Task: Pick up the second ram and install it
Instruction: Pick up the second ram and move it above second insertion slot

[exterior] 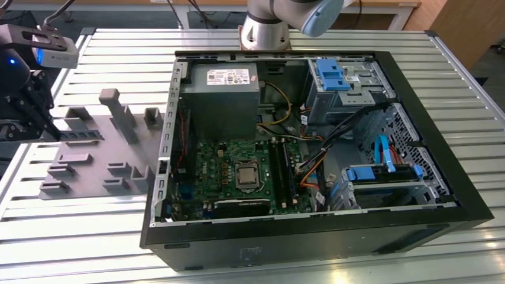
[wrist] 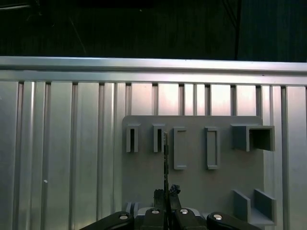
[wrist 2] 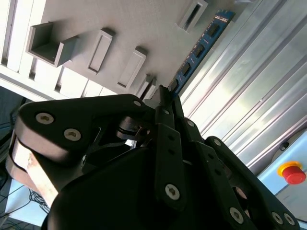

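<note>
The second ram (wrist 2: 201, 45), a narrow blue-green stick with black chips, reaches out from my fingertips over the grey fixture (wrist 2: 120, 19). My gripper (wrist 2: 163, 93) is shut on its near end. In the first wrist view the ram (wrist: 165, 153) shows edge-on as a thin dark line running from the gripper (wrist: 166, 194) across the fixture (wrist: 192, 187). In the exterior view the gripper (exterior: 46, 127) is at the far left, with the ram (exterior: 81, 135) lying level above the fixture (exterior: 94, 163). I cannot tell whether the stick touches the fixture.
The open computer case (exterior: 426, 195) lies on the slatted metal table (exterior: 94, 59), to the exterior view's right of the fixture. Its green motherboard (exterior: 229, 165) has dark memory slots (exterior: 282, 168) beside the processor. Upright fixture blocks (exterior: 118, 112) stand near the gripper. A red button (wrist 2: 292, 172) sits by the table edge.
</note>
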